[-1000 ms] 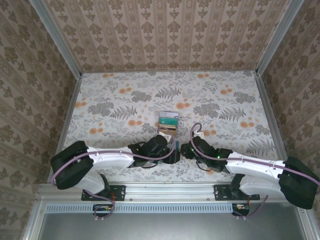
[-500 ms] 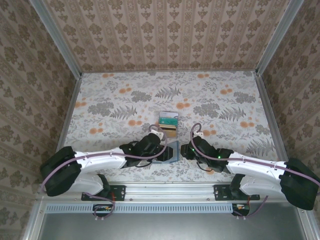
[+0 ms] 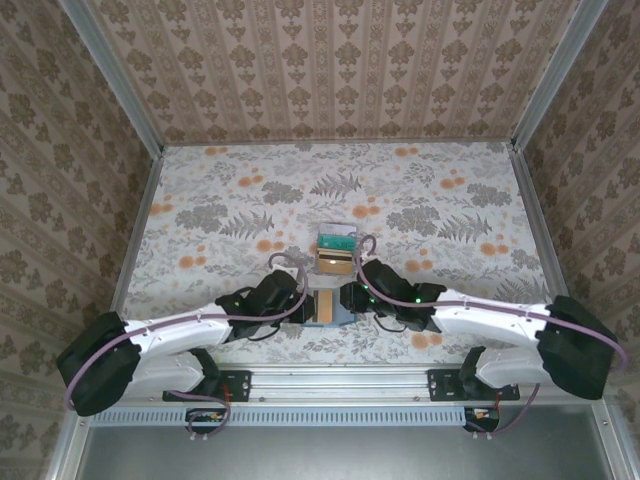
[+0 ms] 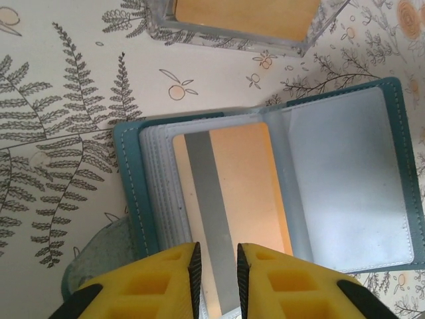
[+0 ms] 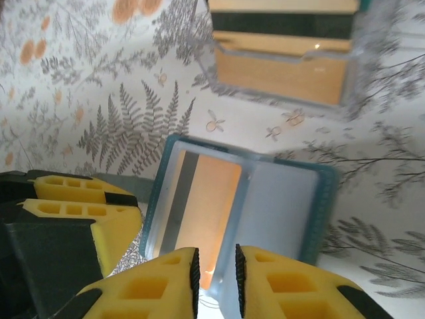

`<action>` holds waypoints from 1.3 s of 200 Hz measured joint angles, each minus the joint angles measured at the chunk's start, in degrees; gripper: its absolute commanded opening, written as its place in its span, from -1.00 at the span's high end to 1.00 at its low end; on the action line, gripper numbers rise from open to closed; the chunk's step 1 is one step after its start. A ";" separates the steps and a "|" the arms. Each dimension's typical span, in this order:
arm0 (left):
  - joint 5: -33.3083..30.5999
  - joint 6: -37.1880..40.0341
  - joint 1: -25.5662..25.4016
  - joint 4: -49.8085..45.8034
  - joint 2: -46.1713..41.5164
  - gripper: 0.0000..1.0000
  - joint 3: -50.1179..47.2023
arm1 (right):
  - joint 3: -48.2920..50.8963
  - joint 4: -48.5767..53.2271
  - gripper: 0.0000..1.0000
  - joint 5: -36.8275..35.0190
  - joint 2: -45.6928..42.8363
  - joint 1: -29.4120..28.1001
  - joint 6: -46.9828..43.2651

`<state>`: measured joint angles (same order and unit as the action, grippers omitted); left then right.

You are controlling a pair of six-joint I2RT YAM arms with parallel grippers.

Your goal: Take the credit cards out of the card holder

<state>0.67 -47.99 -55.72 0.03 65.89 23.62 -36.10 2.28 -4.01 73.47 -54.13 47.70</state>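
The card holder (image 4: pixel 345 179) lies open on the table (image 3: pixel 200 220) between the claws. The left claw (image 4: pixel 216 266), nearly closed, meets its orange card, and the right claw (image 5: pixel 216 269), also nearly closed, is above the holder's other half; we cannot tell whether the left grips.

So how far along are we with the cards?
Done: several cards sit in the tray. In hand: the holder lies open, and the left gripper stands nearly closed at an orange card tucked inside, the right gripper above the other half; whether the left grips it is unclear. Left: draw that card out and check behind it.
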 measured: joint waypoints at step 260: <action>-1.25 1.11 -1.64 -2.01 3.74 0.84 4.98 | -3.06 -1.79 0.47 4.50 10.05 -0.24 3.37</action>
<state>-0.58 -46.87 -57.36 -1.98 69.63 28.60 -39.16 0.49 0.49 83.53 -54.37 51.07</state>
